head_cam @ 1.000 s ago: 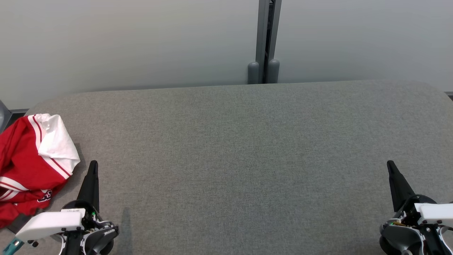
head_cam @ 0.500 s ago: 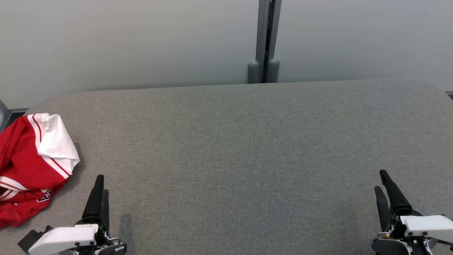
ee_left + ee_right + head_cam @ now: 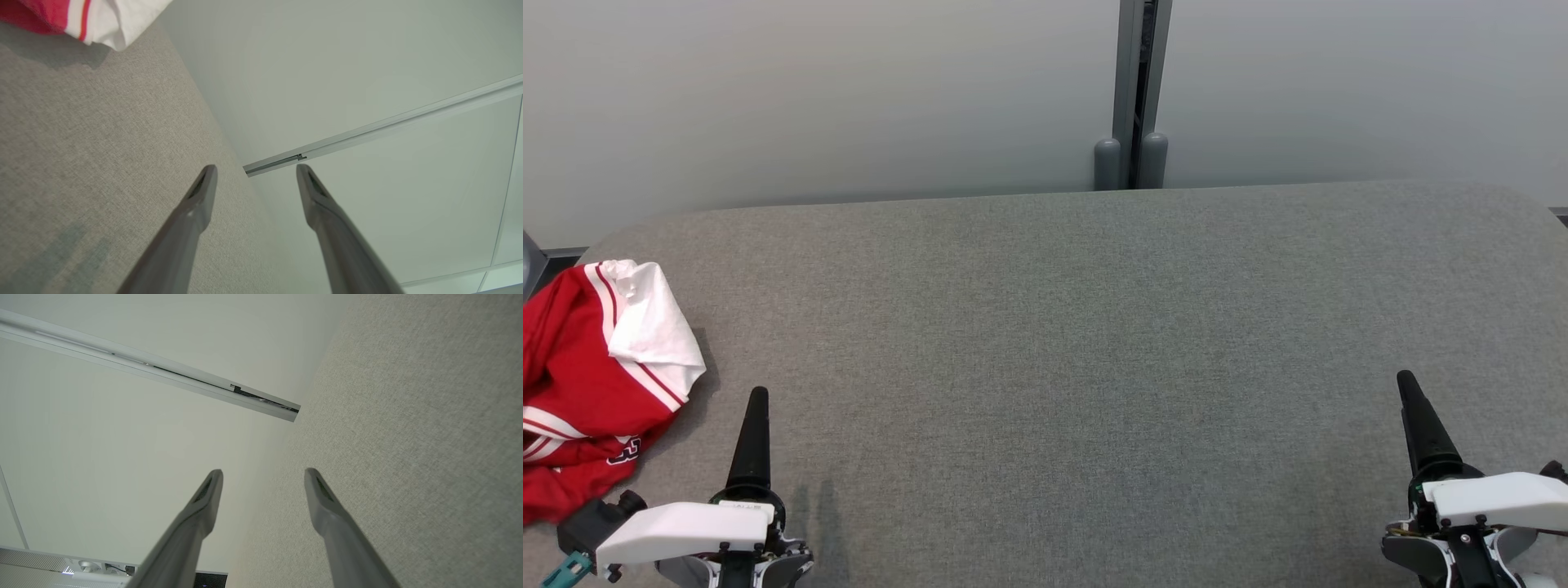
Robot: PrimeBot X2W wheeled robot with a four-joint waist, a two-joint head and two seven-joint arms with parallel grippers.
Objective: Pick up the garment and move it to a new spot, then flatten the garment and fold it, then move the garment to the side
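Where the head camera looks down, the grey bench (image 3: 1094, 367) carries one item: the garment (image 3: 596, 384), red with white striped trim and a white sleeve. It lies crumpled at the bench's left edge, toward the near-left corner, and part of it runs past the picture's border. The left gripper (image 3: 758, 396) stands over the near edge just beside the garment and apart from it, seen edge-on and pointing toward the far edge. The right gripper (image 3: 1405, 380) stands over the near-right corner, well apart from the garment, above bare fabric. A grey post (image 3: 1134, 90) divides the pale wall behind the far edge.

Left wrist view: both fingers (image 3: 192, 212) stand spread with a clear gap and nothing between them. The pincer is open and empty. The garment's white hem and red stripe lie on the bench at the upper left of this view, clear of the fingertips.

Right wrist view: the fingers (image 3: 331, 522) are likewise spread wide, with nothing held. The pincer is open. Bare bench surface lies to one side of them, the pale wall and post to the other.
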